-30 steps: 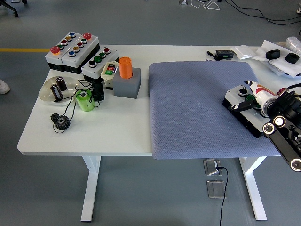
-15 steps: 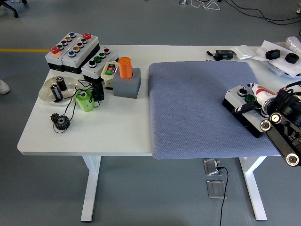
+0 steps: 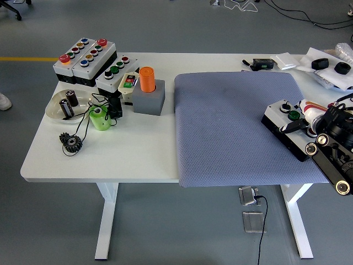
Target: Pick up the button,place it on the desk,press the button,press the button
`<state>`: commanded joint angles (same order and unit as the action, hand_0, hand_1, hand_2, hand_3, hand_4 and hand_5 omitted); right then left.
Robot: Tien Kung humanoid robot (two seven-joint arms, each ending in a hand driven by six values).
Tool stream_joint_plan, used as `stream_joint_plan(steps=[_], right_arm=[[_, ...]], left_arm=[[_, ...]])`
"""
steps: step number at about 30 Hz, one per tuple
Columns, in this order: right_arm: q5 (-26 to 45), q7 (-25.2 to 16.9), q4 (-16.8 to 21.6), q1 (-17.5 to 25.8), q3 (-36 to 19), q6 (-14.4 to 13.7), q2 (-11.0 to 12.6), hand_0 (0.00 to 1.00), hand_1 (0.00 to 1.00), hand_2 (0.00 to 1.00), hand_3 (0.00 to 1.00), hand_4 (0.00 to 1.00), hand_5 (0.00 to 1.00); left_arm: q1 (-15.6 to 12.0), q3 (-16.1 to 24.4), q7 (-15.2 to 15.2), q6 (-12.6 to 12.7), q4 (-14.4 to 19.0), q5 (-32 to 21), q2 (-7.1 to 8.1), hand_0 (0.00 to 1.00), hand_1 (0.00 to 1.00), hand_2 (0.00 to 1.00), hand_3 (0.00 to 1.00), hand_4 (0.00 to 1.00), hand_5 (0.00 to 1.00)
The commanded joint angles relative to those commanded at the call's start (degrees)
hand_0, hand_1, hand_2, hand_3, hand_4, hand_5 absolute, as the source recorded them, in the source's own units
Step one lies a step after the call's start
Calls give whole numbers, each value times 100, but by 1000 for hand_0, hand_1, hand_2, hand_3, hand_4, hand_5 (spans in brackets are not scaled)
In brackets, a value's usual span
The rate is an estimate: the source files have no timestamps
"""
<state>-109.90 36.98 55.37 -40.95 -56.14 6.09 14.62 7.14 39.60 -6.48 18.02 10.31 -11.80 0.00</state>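
- Over the last second your right robot hand (image 3: 302,122) has drawn back toward the right edge of the table (image 3: 110,154), and the button box (image 3: 287,128) under it has shifted slightly right and far with it.
- You can now see more of the box's white top: the green button (image 3: 294,115) and a dark knob (image 3: 285,108) beside it are no longer crowded by the fingers.
- I judge that the box is on the grey mat (image 3: 231,127), but whether your hand is closing on it to pick it up, you cannot tell from this view.
- Whether the placing and the presses are still to come, you cannot tell either.
- The robot hand holds nothing that I can make out; one black finger (image 3: 287,128) lies across the near part of the box top, just near of the green button. How far the other fingers are curled is hidden behind the black wrist, so I cannot tell the hand's opening.
- The box lies at the mat's right side, touching the hand, with the forearm running off toward the near right corner.
- The left arm is out of view.
- The other button boxes (image 3: 88,58) sit well apart at the far left.
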Motion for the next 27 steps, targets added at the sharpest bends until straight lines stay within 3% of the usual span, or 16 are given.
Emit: stream_joint_plan(steps=[9,10,11,15,16,21,22,24,27], right_arm=[[31,0,-206,-131,278,89,85,399,321,427,653,917,264],[20,0,-227,-143,331,47,103,309,261,371,538,891,243],[17,0,-232,-146,344,37,107,309,261,371,538,891,243],[-13,0,-185,-161,611,-462,214,309,261,371,538,891,243],[-9,0,-165,-165,663,-594,237,139,102,267,391,736,87],[382,0,100,-263,1197,-1133,576,139,102,267,391,736,87],[470,0,141,-272,1290,-1211,627,32,14,195,351,611,83],[720,-100,290,-299,1519,-1403,791,32,14,195,351,611,83],[1180,-779,570,-382,1935,-1600,1082,32,14,195,351,611,83]], left_arm=[[25,12,-9,-3,0,-36,0,650,705,724,515,313,941],[20,12,-9,-4,0,-37,0,650,705,724,515,314,939],[19,11,-9,-4,0,-37,0,650,705,724,515,314,939],[11,-8,-13,-12,0,-58,0,650,705,724,515,314,939],[11,-3,-14,-13,0,-56,0,650,705,724,514,313,934],[29,49,-23,-12,0,-36,0,650,705,724,514,313,934],[29,44,-24,-13,0,-40,0,650,705,725,514,313,933],[33,43,-27,-13,0,-47,0,650,705,725,514,313,933],[34,28,-34,-19,0,-78,1,650,705,725,514,313,933]])
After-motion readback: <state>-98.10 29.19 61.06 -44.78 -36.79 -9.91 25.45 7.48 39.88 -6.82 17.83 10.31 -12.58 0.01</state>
